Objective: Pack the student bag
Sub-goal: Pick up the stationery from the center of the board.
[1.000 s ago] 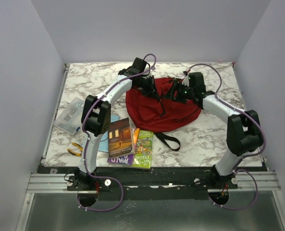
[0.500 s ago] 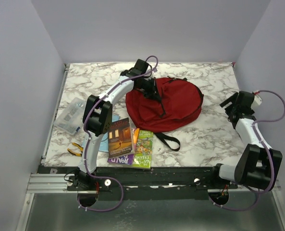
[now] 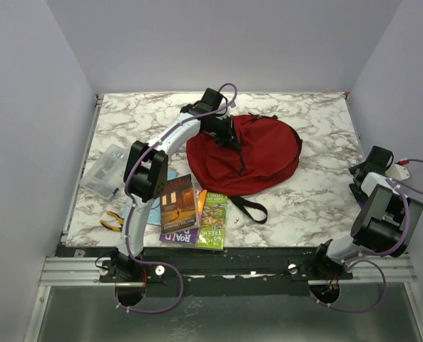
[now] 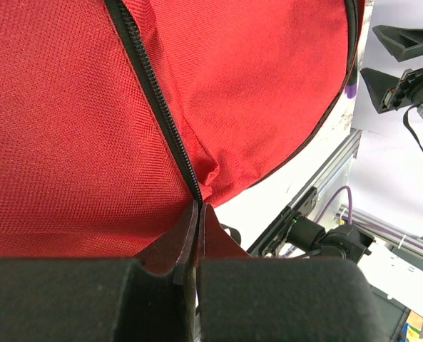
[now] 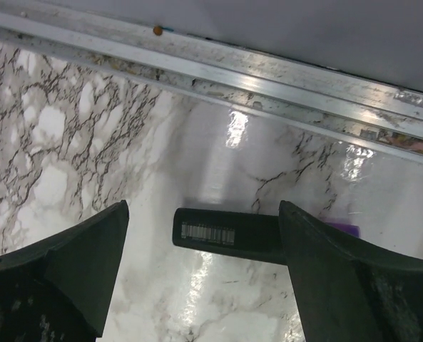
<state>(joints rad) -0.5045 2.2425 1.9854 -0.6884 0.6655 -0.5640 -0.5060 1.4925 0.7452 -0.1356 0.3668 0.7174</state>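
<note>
- Left gripper: jaws pinched tight on the student bag, right at the end of its black zipper.
- The bag lies flat on the marble table, under this gripper and spreading to its right.
- Right gripper: fingers spread wide, holding nothing, well apart from the bag, low over the table by a metal rail.
- Black bar with barcode label lies below, between its fingers.
- Three books and pliers sit base-side of the left gripper.

The right tool has left the student bag (jaws apart); now at table edge.
</note>
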